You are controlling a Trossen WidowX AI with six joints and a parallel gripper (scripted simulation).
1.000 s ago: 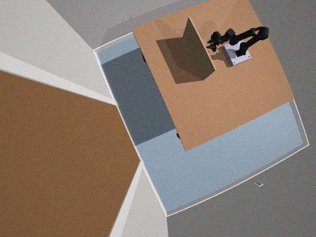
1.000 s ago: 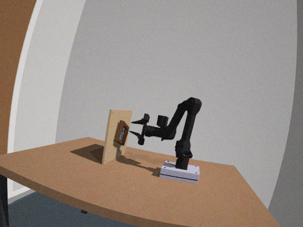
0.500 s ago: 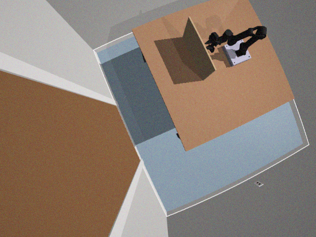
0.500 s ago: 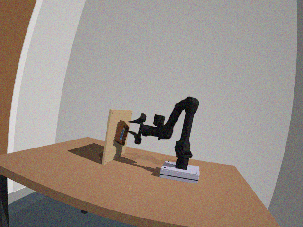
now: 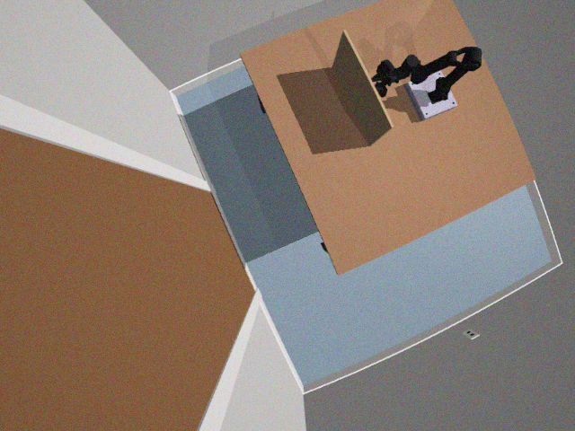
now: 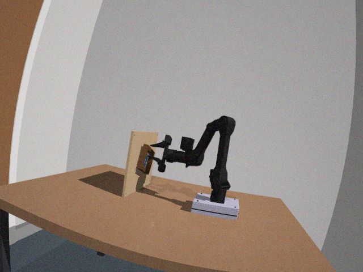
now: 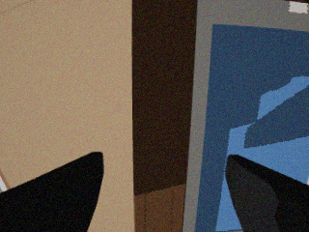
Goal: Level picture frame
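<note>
The brown picture frame (image 6: 141,164) (image 7: 161,97), with a grey mat and a blue picture, hangs crooked on the front of the upright pale board (image 6: 132,158) (image 7: 68,97). In the wrist view its near side bar runs almost straight up, while a faint line on the board slants. My gripper (image 5: 377,87) (image 6: 150,151) (image 7: 165,164) is open and holds nothing. In the wrist view one fingertip shows over bare board left of the side bar, the other over the picture to its right. Whether either touches the frame cannot be told. The screw and notched strip are hidden.
The board stands on the wooden table (image 5: 418,180) (image 6: 140,234), facing the arm's pale base (image 5: 438,109) (image 6: 215,208). The board's dark shadow (image 5: 311,111) (image 6: 105,181) falls behind it. The arm reaches forward over the table between base and board.
</note>
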